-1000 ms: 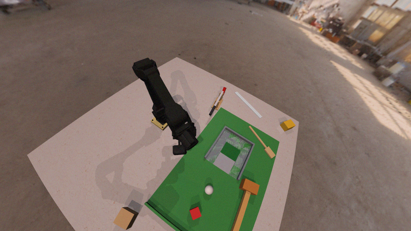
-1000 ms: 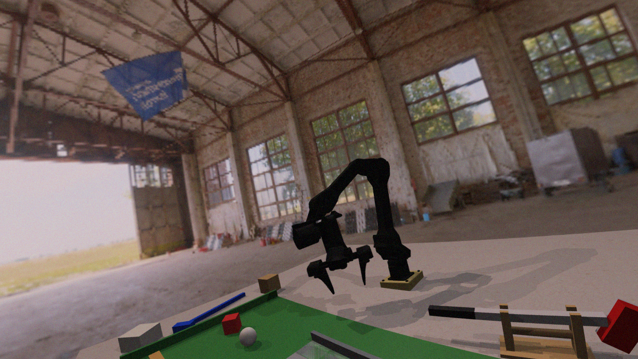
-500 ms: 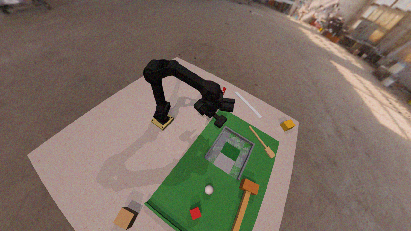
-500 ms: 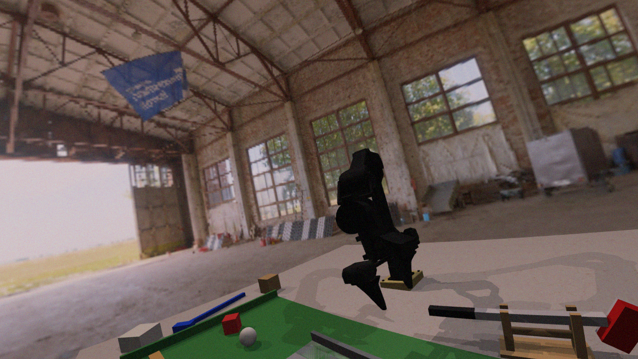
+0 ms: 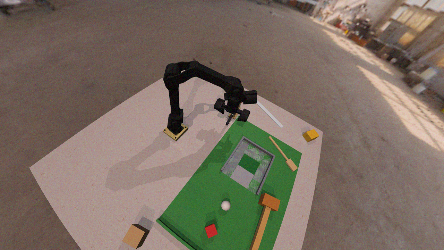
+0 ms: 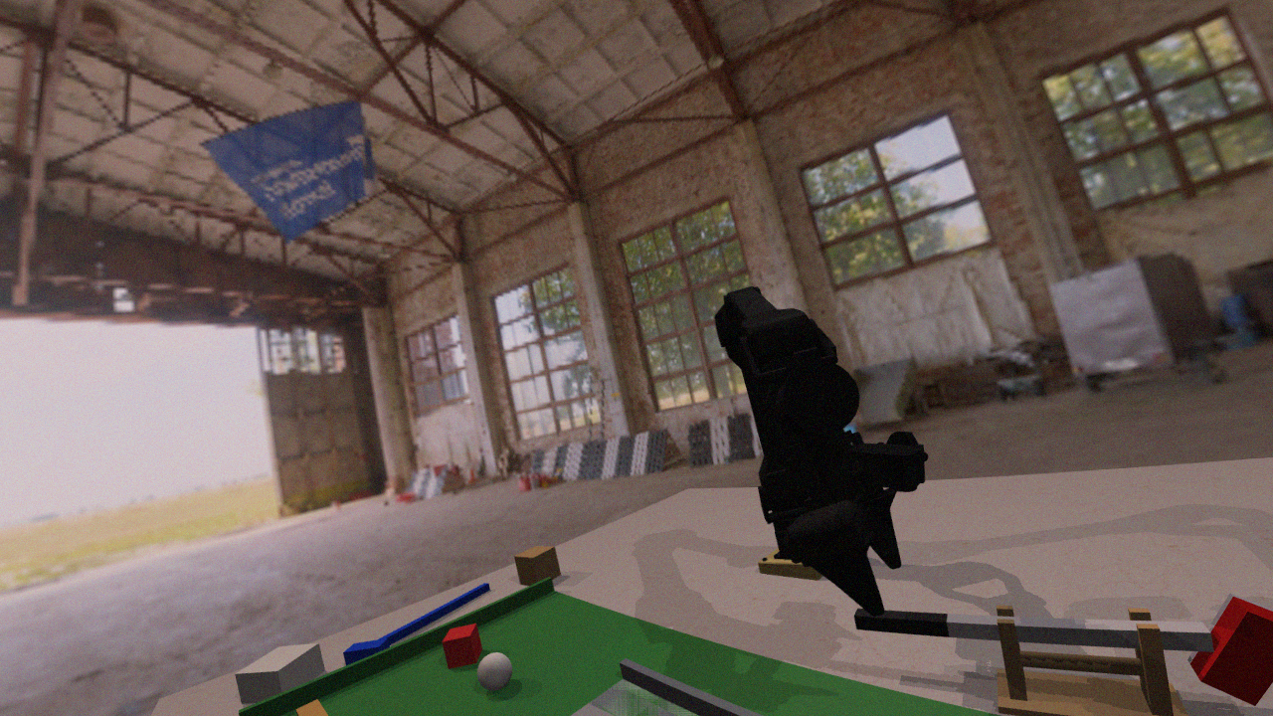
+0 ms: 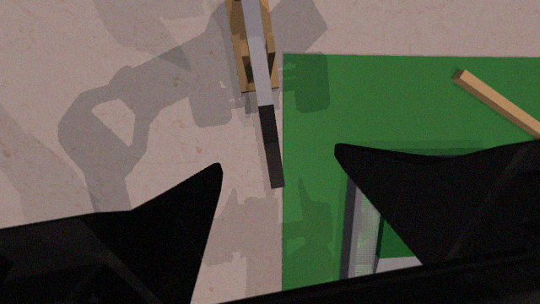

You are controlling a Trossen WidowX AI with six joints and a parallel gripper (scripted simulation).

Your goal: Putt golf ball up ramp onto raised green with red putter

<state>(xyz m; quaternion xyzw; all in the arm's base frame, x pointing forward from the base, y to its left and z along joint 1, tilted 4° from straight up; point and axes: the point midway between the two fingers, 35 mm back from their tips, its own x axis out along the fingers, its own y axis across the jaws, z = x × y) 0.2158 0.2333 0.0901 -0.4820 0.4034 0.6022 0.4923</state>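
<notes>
The putter has a red head (image 6: 1237, 649), a grey shaft (image 6: 1068, 630) (image 7: 258, 51) and a black grip (image 5: 229, 119) (image 6: 899, 622) (image 7: 272, 148). It rests across a wooden stand (image 6: 1050, 694) (image 7: 273, 80) beside the mat. My gripper (image 5: 231, 111) (image 6: 887, 588) (image 7: 278, 158) is open and empty over the grip's free end, which shows between the fingertips in the wrist view. The white golf ball (image 5: 225, 205) (image 6: 494, 671) lies on the green mat (image 5: 198, 192) (image 7: 380, 97). The grey ramp (image 5: 242, 176) leads to the dark raised green (image 5: 249, 163) inside a grey border.
A red cube (image 5: 211, 230) (image 6: 461, 646) sits near the ball. An orange mallet (image 5: 269, 202) and a tan mallet (image 5: 291, 164) (image 7: 498, 99) lie on the mat. Around it are a yellow block (image 5: 310, 135), a white strip (image 5: 270, 114), a tan block (image 5: 134, 236) (image 6: 536, 565) and a blue stick (image 6: 427, 622).
</notes>
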